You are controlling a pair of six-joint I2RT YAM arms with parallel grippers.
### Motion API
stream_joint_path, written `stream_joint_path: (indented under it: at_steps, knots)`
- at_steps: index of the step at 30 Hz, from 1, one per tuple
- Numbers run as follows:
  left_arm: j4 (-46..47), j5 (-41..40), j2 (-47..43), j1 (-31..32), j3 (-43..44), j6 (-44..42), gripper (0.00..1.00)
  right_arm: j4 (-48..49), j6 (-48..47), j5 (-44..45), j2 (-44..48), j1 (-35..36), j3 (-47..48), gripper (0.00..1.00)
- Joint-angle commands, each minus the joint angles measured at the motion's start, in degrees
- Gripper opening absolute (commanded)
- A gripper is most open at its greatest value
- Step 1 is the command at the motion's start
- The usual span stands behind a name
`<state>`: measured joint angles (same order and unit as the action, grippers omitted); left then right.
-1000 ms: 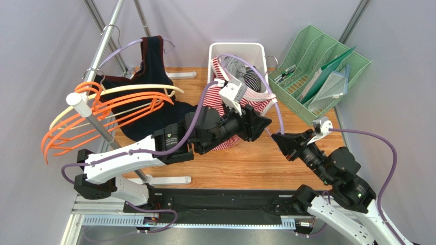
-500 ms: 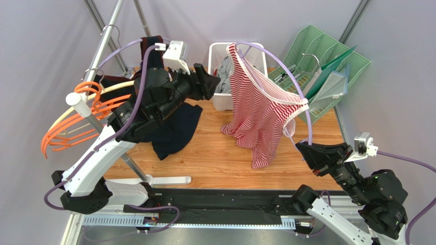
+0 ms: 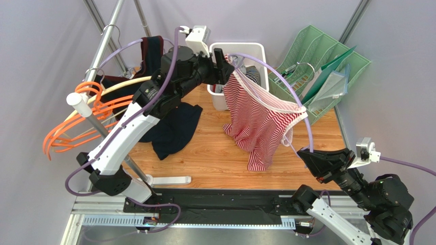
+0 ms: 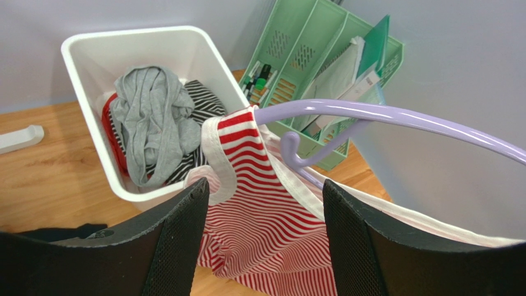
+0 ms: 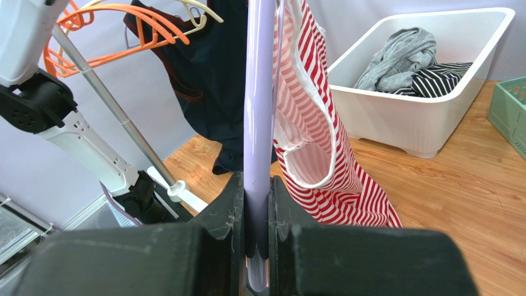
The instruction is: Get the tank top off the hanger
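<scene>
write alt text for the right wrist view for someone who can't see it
The right gripper is shut on a lilac hanger that runs straight up the frame, with a red-and-white striped tank top hanging from it. Behind it, a white bin of clothes stands on the wooden table.

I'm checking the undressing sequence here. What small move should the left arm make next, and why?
Probably close the left gripper on the strap of the striped tank top. Its jaws stand open with that strap between them, hooked over the lavender hanger, while the right gripper clamps the hanger steady.
</scene>
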<state>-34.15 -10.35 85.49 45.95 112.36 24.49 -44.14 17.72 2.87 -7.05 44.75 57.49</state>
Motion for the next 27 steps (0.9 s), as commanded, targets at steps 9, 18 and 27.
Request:
stream_joint_path:
  at_steps: [9, 18, 27]
  knots:
    - [2.25, -2.75, 0.82, -1.92, 1.37, -0.59, 0.61, 4.24, -1.37, -2.08, 1.42, -0.19, 2.45, 0.00]
    - [3.57, -0.02, 2.40, -3.41, 1.90, 0.29, 0.52, 4.59, -1.37, -4.37, 1.16, -0.19, 2.27, 0.00]
    - [2.42, -1.08, 1.87, -4.82, 0.15, -0.76, 0.07, 3.45, -2.07, -3.14, 1.42, -0.19, 3.59, 0.00]
